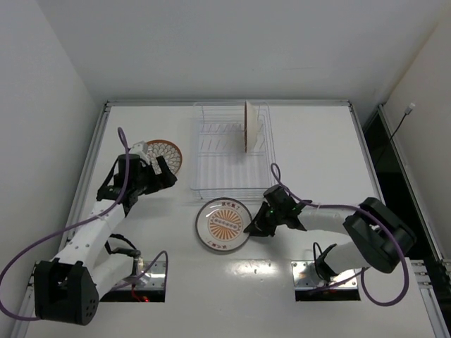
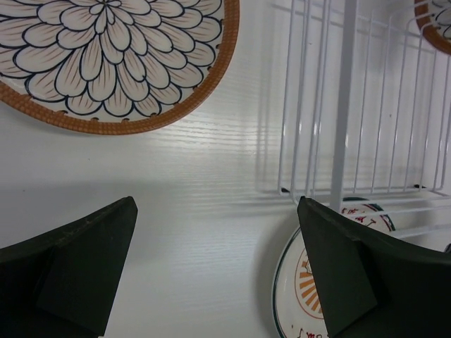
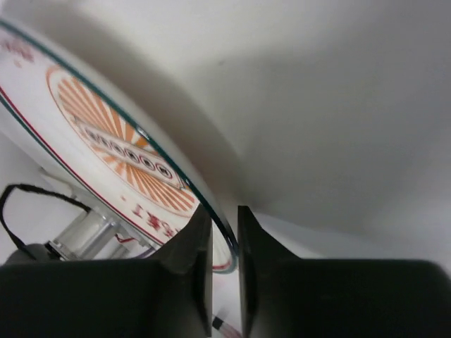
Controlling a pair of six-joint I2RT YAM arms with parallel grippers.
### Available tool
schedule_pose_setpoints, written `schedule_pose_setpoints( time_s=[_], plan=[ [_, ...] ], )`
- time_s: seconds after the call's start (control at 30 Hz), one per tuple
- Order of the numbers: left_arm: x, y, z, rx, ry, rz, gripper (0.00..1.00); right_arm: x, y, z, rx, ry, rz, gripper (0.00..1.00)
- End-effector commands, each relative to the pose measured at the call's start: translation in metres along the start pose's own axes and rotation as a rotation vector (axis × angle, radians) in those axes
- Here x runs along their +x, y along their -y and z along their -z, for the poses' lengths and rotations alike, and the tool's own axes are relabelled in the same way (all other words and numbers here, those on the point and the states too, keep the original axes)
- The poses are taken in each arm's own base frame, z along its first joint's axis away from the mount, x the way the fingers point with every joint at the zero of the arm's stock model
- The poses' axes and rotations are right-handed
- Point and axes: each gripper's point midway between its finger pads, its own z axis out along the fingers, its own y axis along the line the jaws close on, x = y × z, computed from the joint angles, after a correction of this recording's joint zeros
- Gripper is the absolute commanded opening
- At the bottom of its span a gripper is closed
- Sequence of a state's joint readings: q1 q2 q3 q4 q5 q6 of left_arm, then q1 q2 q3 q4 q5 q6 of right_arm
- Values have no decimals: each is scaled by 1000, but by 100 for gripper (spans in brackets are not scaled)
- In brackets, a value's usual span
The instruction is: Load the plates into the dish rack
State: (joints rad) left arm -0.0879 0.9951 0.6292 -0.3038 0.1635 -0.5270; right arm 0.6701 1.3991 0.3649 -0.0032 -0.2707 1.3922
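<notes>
The dish rack stands at the table's middle back; it also shows in the left wrist view. One brown-rimmed petal plate stands upright on edge in it. A second brown-rimmed petal plate lies flat left of the rack, also in the left wrist view. My left gripper is open and empty just near of that plate. The orange sunburst plate lies in front of the rack. My right gripper is shut on its right rim, and the plate looks tilted.
Purple cables loop from both arms. Metal base plates sit at the near edge. Raised rails border the table's left and right sides, with a dark gap beyond the right rail.
</notes>
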Motion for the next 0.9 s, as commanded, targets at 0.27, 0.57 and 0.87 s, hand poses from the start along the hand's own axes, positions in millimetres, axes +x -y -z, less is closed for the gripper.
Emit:
schedule_pose_setpoints(
  time_s=[0.27,0.57,0.87],
  plan=[
    [18,40,43,-41,154,-112,97,-7,-35,46,-12,276,209,0],
    [61,58,76,64,222,-65,98,-5,-40,145,-78,432,325,0],
    [-14,83,121,1,397,-85,98,-52,-147,292,-58,795,554,0]
  ],
)
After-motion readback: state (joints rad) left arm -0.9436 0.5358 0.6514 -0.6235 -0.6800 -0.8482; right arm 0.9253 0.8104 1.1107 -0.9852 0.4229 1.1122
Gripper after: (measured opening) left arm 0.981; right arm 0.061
